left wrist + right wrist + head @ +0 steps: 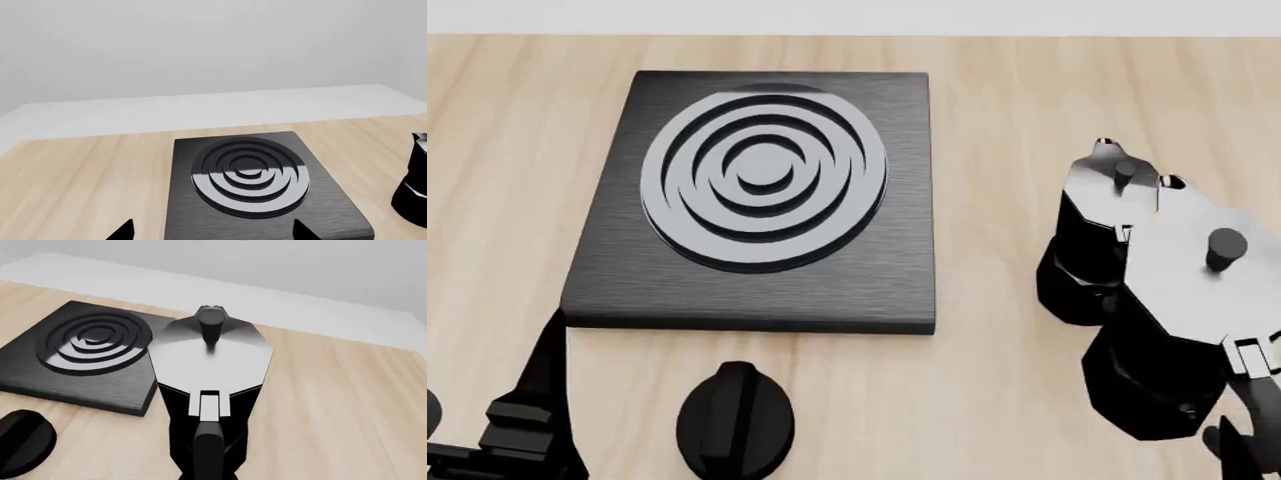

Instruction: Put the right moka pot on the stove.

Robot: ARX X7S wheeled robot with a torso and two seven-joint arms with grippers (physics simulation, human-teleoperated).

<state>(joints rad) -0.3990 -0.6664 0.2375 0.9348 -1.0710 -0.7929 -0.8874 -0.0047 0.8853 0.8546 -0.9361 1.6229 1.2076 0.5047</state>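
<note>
**Right arm grips moka pot, stove waits clear**

The left gripper [213,233] hangs with its two dark fingertips [122,231] spread apart and holding nothing, well above the table on the near side of the stove [777,195]. On the other side, only a dark sliver of the right gripper [1236,448] shows at the corner of the head view. Its fingers are out of sight in the right wrist view, but they have closed on the pot's handle.

That wrist camera looks straight down the black handle [209,447] of the right moka pot [1181,320], handle toward the arm and knobbed lid gleaming. The pot sits to the right of the stove and apart from it, with the second pot [1090,250] just behind it, touching or nearly so. Whether its base rests on the wooden table [1001,110] is not clear.

The step looks like carrying the pot to the stove. A square, firm grip should be kept, with a straight lift clear of the neighbouring pot before crossing to the burner rings [763,178]. The round knob [737,420] lies well off that path.
</note>
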